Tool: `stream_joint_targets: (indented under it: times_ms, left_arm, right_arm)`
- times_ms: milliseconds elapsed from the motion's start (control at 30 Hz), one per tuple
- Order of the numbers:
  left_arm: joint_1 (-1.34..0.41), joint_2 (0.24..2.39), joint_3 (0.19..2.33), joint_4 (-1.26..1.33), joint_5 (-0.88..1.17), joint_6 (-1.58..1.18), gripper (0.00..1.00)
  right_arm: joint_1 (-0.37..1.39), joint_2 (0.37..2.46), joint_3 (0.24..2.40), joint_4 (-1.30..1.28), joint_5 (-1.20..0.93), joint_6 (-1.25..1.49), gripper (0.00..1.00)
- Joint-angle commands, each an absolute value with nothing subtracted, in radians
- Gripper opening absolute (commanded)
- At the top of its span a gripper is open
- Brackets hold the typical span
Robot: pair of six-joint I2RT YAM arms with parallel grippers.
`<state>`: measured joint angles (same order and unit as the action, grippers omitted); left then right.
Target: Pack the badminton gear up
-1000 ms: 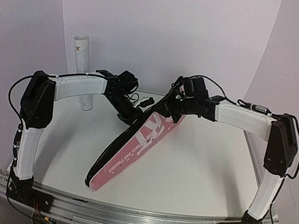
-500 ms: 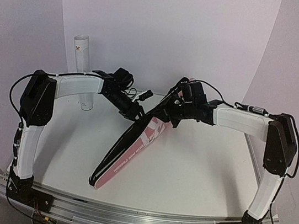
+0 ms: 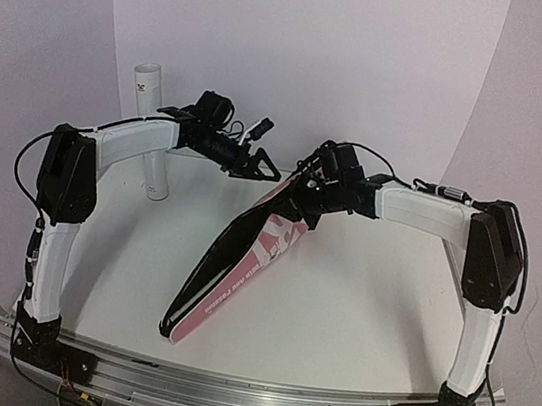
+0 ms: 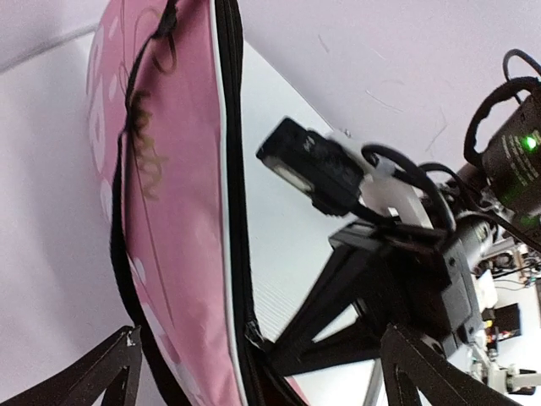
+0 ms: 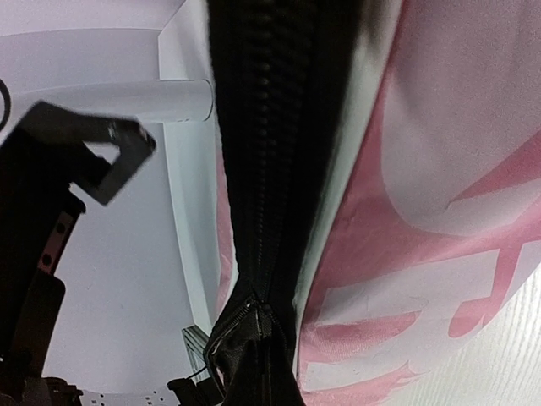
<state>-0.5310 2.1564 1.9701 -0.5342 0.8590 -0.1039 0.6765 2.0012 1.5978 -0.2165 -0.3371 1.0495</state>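
The badminton gear is in view. A long pink bag (image 3: 243, 260) with white lettering and a black zipper (image 5: 270, 127) slants from the near centre up to the back. My right gripper (image 3: 304, 196) is shut on the bag's far end and holds that end off the table. In the left wrist view its black fingers (image 4: 338, 326) pinch the bag (image 4: 169, 211) at the zipper edge. My left gripper (image 3: 260, 161) hangs open just left of the bag's raised end, apart from it. Nothing is between its fingertips (image 4: 114, 372).
A tall white cardboard tube (image 3: 152, 131) stands upright at the back left, behind my left forearm, and it also shows as a white tube (image 5: 127, 100) in the right wrist view. The white table (image 3: 367, 307) ends at a metal rail (image 3: 244, 396) along the near edge.
My left gripper opened, let go of the bag's edge and rose away toward the back. The bag tipped more onto its edge, and the right gripper kept its hold.
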Motion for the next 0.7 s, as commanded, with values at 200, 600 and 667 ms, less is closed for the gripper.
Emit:
stream_joint_targets:
  times_ms: [200,600,667]
  left_arm:
    - [-0.554,2.377,2.245,-0.523,0.713,-0.067,0.99]
    - [-0.584,2.442,2.314,-0.53,0.766,-0.072,0.85]
    - [-0.586,2.452,2.32,-0.52,0.75,-0.083,0.65]
  right_arm:
    - [0.686,2.054,1.707,-0.277,-0.393,1.008,0.0]
    - [0.686,2.085,1.748,-0.301,-0.404,1.004,0.0]
    - [0.686,2.09,1.753,-0.304,-0.406,1.003,0.0]
